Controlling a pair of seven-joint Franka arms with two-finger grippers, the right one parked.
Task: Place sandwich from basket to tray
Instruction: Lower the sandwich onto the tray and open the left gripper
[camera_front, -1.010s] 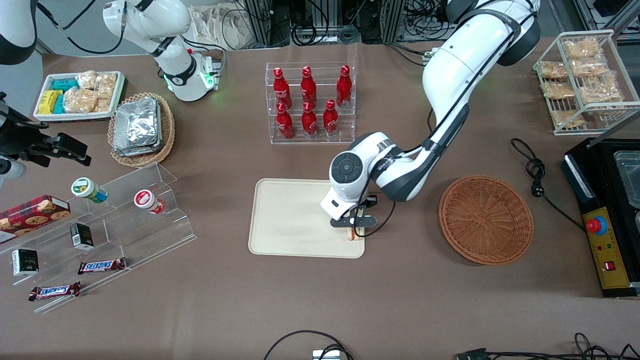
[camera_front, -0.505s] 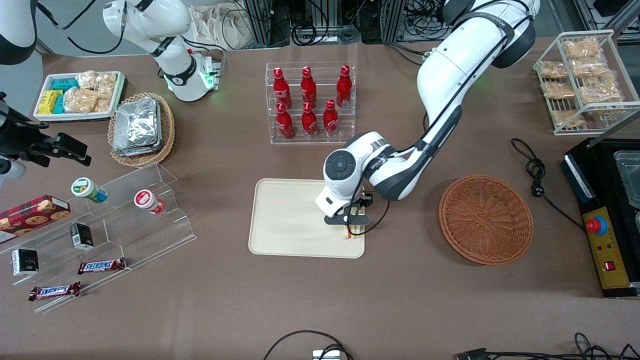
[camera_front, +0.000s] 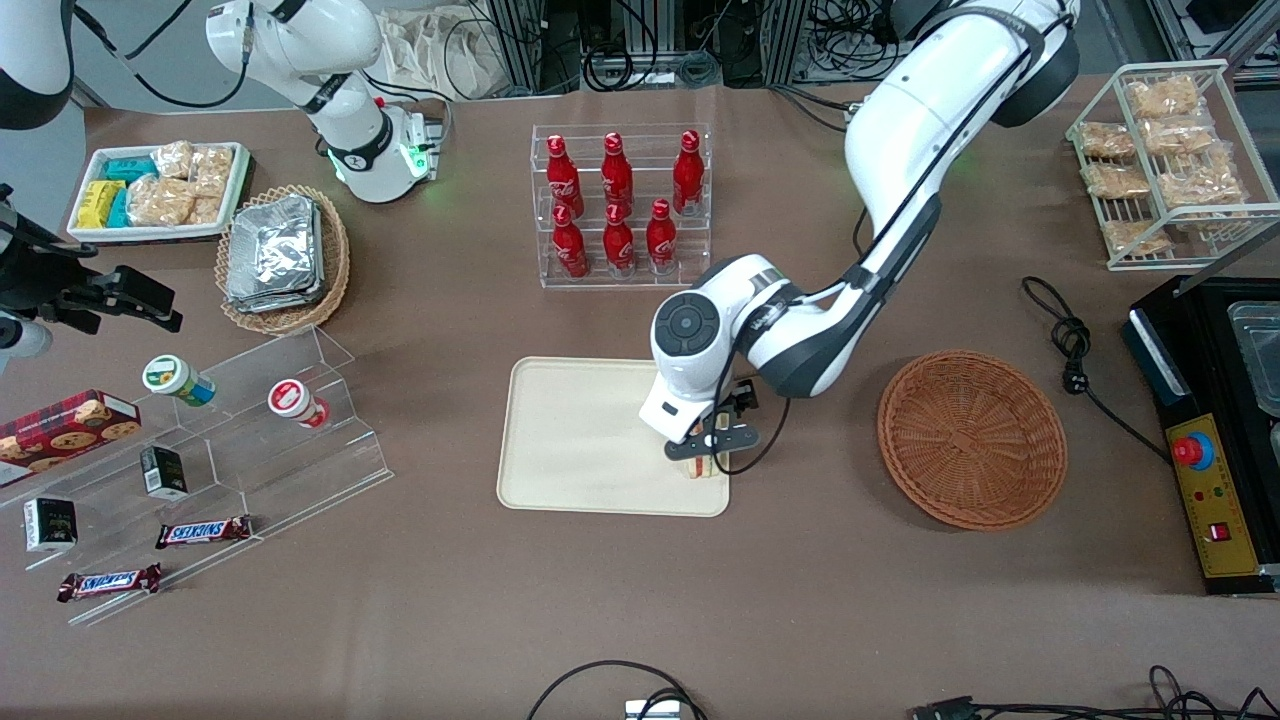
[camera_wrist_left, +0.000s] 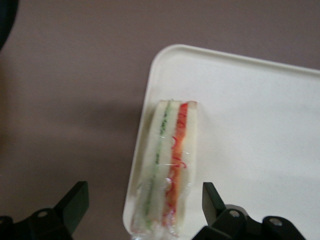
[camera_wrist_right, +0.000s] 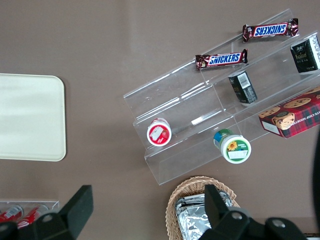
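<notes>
the brown desk (camera_front: 800, 600) carries the cream tray (camera_front: 580, 440) near its middle, with the round reddish-brown basket (camera_front: 972, 438) lying apart from it toward the working arm's end. the sandwich (camera_wrist_left: 167, 167) rests on the tray, along the rim about midway down the side nearest the basket, its green and red filling edge facing up. the claw (camera_front: 708, 452) hangs just above it, fingers (camera_wrist_left: 75, 200) spread wide to either side of the sandwich and not touching it.

Wrapped sandwich (camera_wrist_left: 167, 170) on edge at tray (camera_wrist_left: 250, 125) side — basket (camera_front: 972, 438) seemingly empty
</notes>
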